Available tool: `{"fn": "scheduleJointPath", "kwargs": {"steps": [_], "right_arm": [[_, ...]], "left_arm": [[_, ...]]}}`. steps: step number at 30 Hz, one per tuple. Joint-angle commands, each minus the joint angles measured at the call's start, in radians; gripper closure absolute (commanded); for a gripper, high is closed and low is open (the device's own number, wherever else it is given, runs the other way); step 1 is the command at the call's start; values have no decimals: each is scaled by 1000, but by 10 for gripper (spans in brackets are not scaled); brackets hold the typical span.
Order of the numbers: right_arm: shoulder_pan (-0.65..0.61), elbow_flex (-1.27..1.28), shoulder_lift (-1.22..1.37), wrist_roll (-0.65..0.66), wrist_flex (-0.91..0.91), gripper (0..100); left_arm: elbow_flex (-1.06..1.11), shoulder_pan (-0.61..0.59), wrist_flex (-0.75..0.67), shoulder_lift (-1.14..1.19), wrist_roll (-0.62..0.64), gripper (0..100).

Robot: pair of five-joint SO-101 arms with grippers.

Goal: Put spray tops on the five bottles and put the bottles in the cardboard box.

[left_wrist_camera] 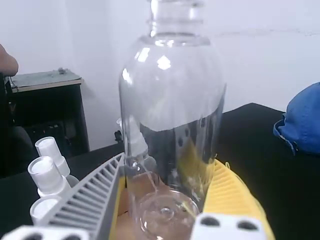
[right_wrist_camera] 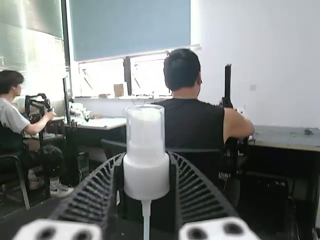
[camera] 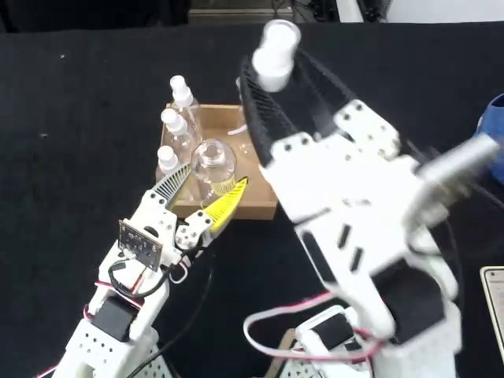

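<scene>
My left gripper (camera: 206, 192), with one grey and one yellow finger, is shut on a clear topless bottle (camera: 213, 164), held upright over the near part of the cardboard box (camera: 256, 209). The same bottle (left_wrist_camera: 170, 115) stands between the fingers (left_wrist_camera: 90, 200) in the left wrist view, its neck open. My right gripper (camera: 276, 71), black-fingered, is raised high and shut on a white spray top (camera: 275, 52), to the right of and beyond the bottle. That spray top (right_wrist_camera: 146, 155) points upward with its dip tube hanging down. Three capped bottles (camera: 178, 122) stand in the box's left side.
A blue object (camera: 494, 118) lies at the table's right edge, also seen as blue cloth (left_wrist_camera: 300, 125). A white card (camera: 494, 299) sits at the near right. Black tabletop (camera: 79, 142) stretches left of the box. Cables (camera: 268, 331) trail near the arm bases.
</scene>
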Motion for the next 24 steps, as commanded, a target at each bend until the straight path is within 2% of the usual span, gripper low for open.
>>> {"fn": "scheduleJointPath", "kwargs": {"steps": [1, 4, 8, 12, 24], "right_arm": [[-18, -45, 82, 8, -29, 987], [-18, -147, 105, 25, -38, 987], [-38, -262, 104, 68, 97, 987], [-95, -312, 107, 71, 186, 987], [-135, -110, 102, 71, 193, 987]], "left_arm": [[24, 8, -20, -14, 8, 970], [24, 8, -20, -14, 8, 970], [24, 8, -17, -14, 8, 970], [24, 10, 77, -14, 9, 969], [24, 10, 100, -14, 9, 970]]}}
